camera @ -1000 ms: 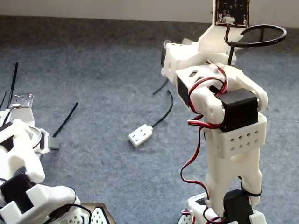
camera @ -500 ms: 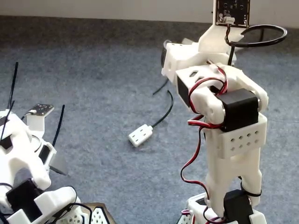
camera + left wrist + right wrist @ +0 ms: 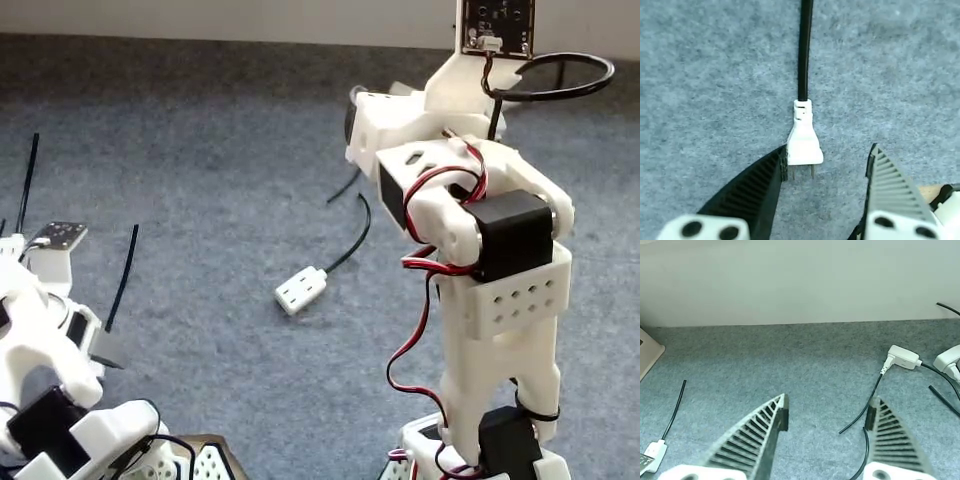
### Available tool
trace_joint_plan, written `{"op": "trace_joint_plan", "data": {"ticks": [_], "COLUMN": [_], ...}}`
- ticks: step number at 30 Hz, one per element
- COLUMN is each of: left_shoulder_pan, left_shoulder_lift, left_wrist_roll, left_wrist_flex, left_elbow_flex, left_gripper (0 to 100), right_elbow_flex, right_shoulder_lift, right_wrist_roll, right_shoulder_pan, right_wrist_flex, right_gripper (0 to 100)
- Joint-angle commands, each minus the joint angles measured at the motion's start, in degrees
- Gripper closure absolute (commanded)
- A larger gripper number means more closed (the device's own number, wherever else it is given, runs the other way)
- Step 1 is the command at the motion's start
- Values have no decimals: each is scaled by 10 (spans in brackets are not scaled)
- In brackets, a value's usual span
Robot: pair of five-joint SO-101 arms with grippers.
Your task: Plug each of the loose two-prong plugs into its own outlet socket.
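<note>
Two arms stand at a grey carpeted table (image 3: 220, 150).

Left wrist view: the left gripper (image 3: 828, 154) hangs over a white two-prong plug (image 3: 804, 142). The plug lies flat on the carpet, prongs towards the camera, with its black cord (image 3: 804, 50) running straight away. The jaws are spread wide. The plug lies between them, just beside the dark finger (image 3: 757, 182) and apart from the pale finger (image 3: 890, 187). Whether the dark finger touches it cannot be told.

High view: a white outlet socket (image 3: 300, 289) lies near the middle of the table on its socket lead (image 3: 352, 243). It sits between the left arm (image 3: 50, 340) and the right arm (image 3: 500, 250), touching neither.

Right wrist view: the right gripper (image 3: 829, 402) is held above the carpet, jaws spread and empty. Beyond it lies a white cord end (image 3: 902, 358), plug or socket not distinguishable.
</note>
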Motion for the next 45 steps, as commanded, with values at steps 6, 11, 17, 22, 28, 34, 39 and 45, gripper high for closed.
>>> {"op": "trace_joint_plan", "data": {"ticks": [6,11,17,22,28,34,39,45], "left_shoulder_pan": [-19,-16,-19,-29,-49,-45,-44,-22], "left_shoulder_lift": [-21,-16,-16,-16,-17,-18,-22,-22], "left_wrist_roll": [-63,-54,-55,-55,-55,-55,-53,-55], "left_wrist_flex": [-5,3,-61,-142,-147,-148,-143,30], "left_elbow_flex": [37,18,67,118,119,119,90,-15], "left_gripper": [734,734,734,734,734,734,734,734], "right_elbow_flex": [-15,-15,-15,-15,-15,-15,-15,-15], "right_shoulder_lift": [-18,-18,-20,-21,-17,-17,-16,-16], "right_wrist_roll": [7,7,7,7,7,7,7,7], "right_shoulder_pan": [-6,-6,-6,-6,-6,-6,-6,-6], "right_wrist_flex": [-13,-13,-10,-10,-11,-11,-12,-12], "right_gripper": [748,748,748,748,748,748,748,748]}}
